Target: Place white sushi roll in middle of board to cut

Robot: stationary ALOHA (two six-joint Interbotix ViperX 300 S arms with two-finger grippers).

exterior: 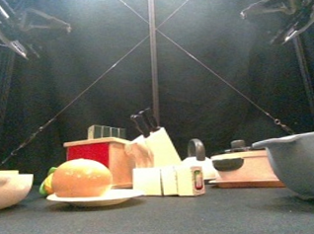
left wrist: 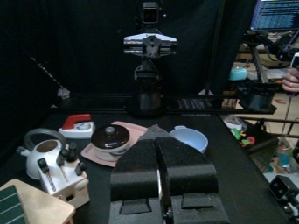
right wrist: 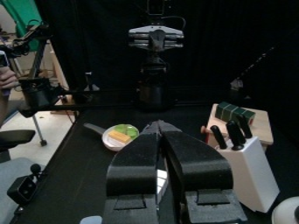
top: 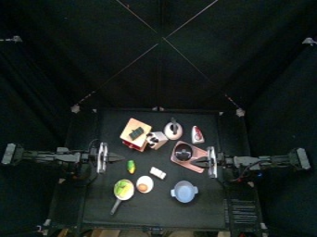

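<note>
Nearest the front edge stand a grey bowl (exterior: pixel 302 161) on the right and a small plate (exterior: pixel 93 199) carrying a round golden-brown bun, with a white frying pan at the far left. From above, the white sushi roll (top: pixel 158 172) lies on the bare surface (top: pixel 218 211) just behind that plate, between the little green vegetable (top: pixel 132 167) and the near left corner of the pinkish board (top: pixel 198 163); it is off the board. A pot with a dark round lid (top: pixel 183 152) sits on the board. Further back are a knife block (top: pixel 136 135), a white kettle (top: pixel 175 130) and a red-topped item (top: pixel 199 133). The left gripper (left wrist: pixel 163 146) hangs raised at the left edge of the surface, its jaws pressed together and empty. The right gripper (right wrist: pixel 160 126) hangs raised opposite at the right edge, its jaws all but closed with only a thin slit between them, holding nothing. Both are well apart from the roll. Past the curtains, a person's hand (left wrist: pixel 289 80) shows beside a stand.
</note>
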